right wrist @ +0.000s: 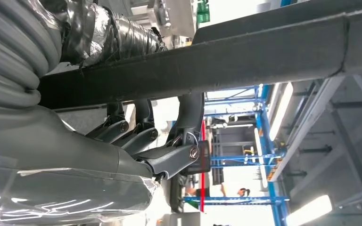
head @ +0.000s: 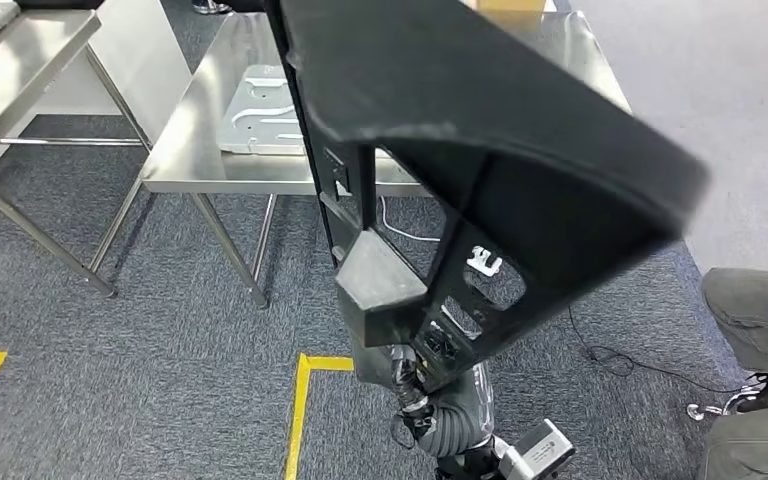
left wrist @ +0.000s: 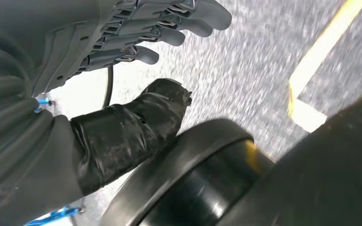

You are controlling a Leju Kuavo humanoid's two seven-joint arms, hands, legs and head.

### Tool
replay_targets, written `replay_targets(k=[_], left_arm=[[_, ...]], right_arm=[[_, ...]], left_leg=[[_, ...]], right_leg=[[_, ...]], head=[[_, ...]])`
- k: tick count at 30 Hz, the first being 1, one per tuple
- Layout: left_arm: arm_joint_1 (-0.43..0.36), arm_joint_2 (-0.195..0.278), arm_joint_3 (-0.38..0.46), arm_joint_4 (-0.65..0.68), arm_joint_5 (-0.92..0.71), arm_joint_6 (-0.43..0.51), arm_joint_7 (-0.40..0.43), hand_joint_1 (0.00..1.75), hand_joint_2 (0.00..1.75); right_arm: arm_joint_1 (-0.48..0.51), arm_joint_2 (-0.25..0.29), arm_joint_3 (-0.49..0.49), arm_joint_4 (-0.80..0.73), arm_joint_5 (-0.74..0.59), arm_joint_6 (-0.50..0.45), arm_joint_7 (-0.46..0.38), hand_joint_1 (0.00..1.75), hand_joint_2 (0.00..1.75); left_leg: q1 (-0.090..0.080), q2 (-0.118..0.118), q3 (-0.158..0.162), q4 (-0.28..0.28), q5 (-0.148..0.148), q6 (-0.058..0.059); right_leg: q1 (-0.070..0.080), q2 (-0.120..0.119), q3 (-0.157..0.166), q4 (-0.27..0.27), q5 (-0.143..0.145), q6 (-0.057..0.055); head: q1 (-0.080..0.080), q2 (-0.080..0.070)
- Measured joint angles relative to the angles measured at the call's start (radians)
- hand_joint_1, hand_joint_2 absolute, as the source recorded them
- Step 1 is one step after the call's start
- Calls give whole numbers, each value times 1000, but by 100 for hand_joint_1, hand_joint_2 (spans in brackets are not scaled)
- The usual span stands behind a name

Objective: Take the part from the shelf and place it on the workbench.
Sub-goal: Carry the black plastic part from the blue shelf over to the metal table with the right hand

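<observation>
The right hand [right wrist: 141, 141] is wrapped tight around an edge of the one big black moulded plastic part [head: 480, 150], which is held up in the air, tilted. The left hand [left wrist: 136, 33] is loose, fingers spread, nothing held. Two shiny steel workbenches [head: 190, 150] are seen ahead, one flat metal plate [head: 260, 110] on the nearer one.

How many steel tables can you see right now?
2: one steel workbench ahead, partly hidden by the black part the right hand holds, another table at far left. More may be hidden.
</observation>
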Motion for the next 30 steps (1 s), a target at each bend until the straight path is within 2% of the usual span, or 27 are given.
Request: replay_targets(k=[1,2,3,5,6,7,9,11,13,15,16,17,18,20,21,22,24,26,27,28,30], left_arm=[[0,1,1,0,-4,0,-3,0,175],[0,2,1,0,-8,-1,-5,0,175],[1,3,1,0,-9,-2,-6,0,175],[5,5,1,0,-11,-3,-7,0,175],[7,6,1,1,-11,-3,-7,0,175],[7,6,1,1,-12,-4,-7,0,175],[9,8,1,2,-17,-4,-9,0,175],[11,7,1,2,-22,-5,-14,0,175],[10,5,1,2,-26,-5,-20,0,175],[8,5,1,2,-30,-5,-23,0,175],[8,5,1,2,-31,-6,-24,0,175],[9,5,1,2,-33,-7,-25,0,175],[10,5,1,2,-34,-9,-26,0,175],[12,5,1,2,-34,-12,-28,0,175],[11,5,1,2,-34,-13,-30,0,175],[10,5,1,2,-33,-14,-32,0,175],[6,5,1,2,-29,-15,-36,0,175],[3,6,2,2,-21,-15,-38,0,175],[2,6,2,2,-17,-15,-37,0,175],[1,6,2,2,-15,-16,-37,0,175],[1,6,2,2,-18,-21,-36,0,175]], right_arm=[[1,0,0,1,0,-4,2,175,175],[1,0,0,3,1,-7,3,175,175],[2,0,0,4,1,-9,3,175,175],[2,0,0,6,1,-10,3,175,175],[2,0,0,7,2,-10,4,175,175],[2,0,0,8,2,-10,4,175,175],[2,0,0,10,3,-13,5,175,175],[3,0,-1,10,5,-19,8,175,175],[3,-1,-4,9,9,-26,11,175,175],[5,-2,-7,10,12,-31,15,175,175],[8,-2,-7,12,12,-34,16,175,175],[12,-3,-8,13,12,-37,17,175,175],[15,-3,-8,14,10,-42,16,175,175],[18,-3,-9,16,3,-53,11,175,175],[19,-3,-11,16,-1,-60,5,175,175],[21,-2,-13,17,-4,-67,-1,175,175],[27,-2,-18,17,-15,-83,-18,175,175],[35,0,-24,16,-32,-96,-39,175,175],[37,2,-27,16,-41,-100,-53,175,175],[38,4,-30,15,-48,-103,-68,175,175],[41,8,-34,14,-56,-108,-98,175,175]], left_leg=[[0,0,-35,31,-20,1],[-1,1,-57,32,-18,3],[-2,1,-64,3,10,7],[-11,3,-51,-112,118,20],[-18,5,-46,-159,146,26],[-24,6,-43,-189,160,32],[-30,5,-43,-203,160,39],[-22,5,-28,-221,190,44],[-15,8,-10,-239,196,49],[-15,8,-1,-242,190,52],[-15,8,3,-241,185,52],[-15,7,9,-241,179,51],[-15,7,18,-241,171,50],[-15,5,38,-241,153,44],[-16,4,45,-239,143,39],[-16,4,48,-237,137,34],[-16,4,47,-237,130,24],[-15,6,50,-236,120,14],[-14,8,43,-216,109,8],[-13,9,21,-173,94,2],[-10,10,-63,-37,60,-7]], right_leg=[[2,1,5,0,-6,-1],[3,2,12,0,-12,-2],[5,3,21,0,-19,-2],[6,5,40,-1,-32,0],[6,6,46,-1,-37,3],[6,6,49,-1,-42,7],[6,8,51,-3,-49,18],[9,6,51,6,-61,29],[9,4,21,71,-95,40],[4,2,-48,189,-139,47],[2,2,-81,236,-145,50],[0,2,-100,251,-133,52],[-2,2,-101,229,-100,53],[-4,1,-62,114,-15,52],[-3,1,-39,61,11,49],[-1,2,-23,26,18,42],[5,3,-12,6,4,28],[3,4,-1,-4,-4,15],[1,3,7,-9,-8,9],[-1,2,17,-14,-12,3],[-1,-1,32,-17,-23,-3]], head=[[0,0],[0,0],[0,0],[0,0],[2,0],[2,0],[3,0],[3,0],[5,0],[9,0],[9,0],[10,0],[10,0],[10,0],[10,0],[9,0],[6,0],[5,0],[3,0],[0,0],[-4,0]])
